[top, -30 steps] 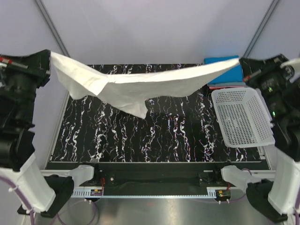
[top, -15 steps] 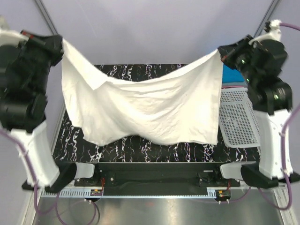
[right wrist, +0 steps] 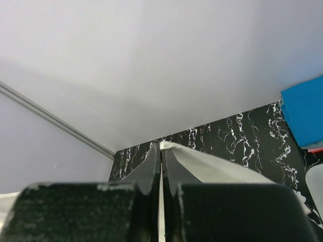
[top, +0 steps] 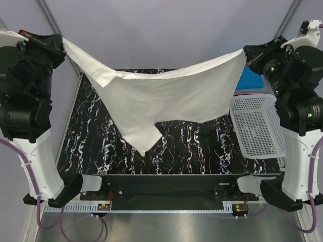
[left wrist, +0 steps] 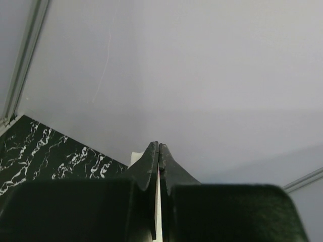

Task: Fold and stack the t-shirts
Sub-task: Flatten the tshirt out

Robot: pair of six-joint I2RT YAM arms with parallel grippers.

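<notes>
- Position: white soft cloth t-shirt (top: 166, 101) hangs in the air over the black, white-veined table (top: 101, 146). It is stretched between the two arms and sags in the middle. One loose corner droops lowest, left of centre.
- Grip, left: left pincer (top: 61, 43) is raised at far left, clamped tight on one upper corner of the shirt. The wrist view shows a white sliver of cloth between the closed fingers.
- Grip, right: right pincer (top: 246, 54) is raised at far right, clamped tight on the opposite corner.
- Surroundings: bright blue cloth shirt (top: 251, 80) lies at the table's far right corner, just behind the white plastic lattice basket (top: 260, 126).
</notes>
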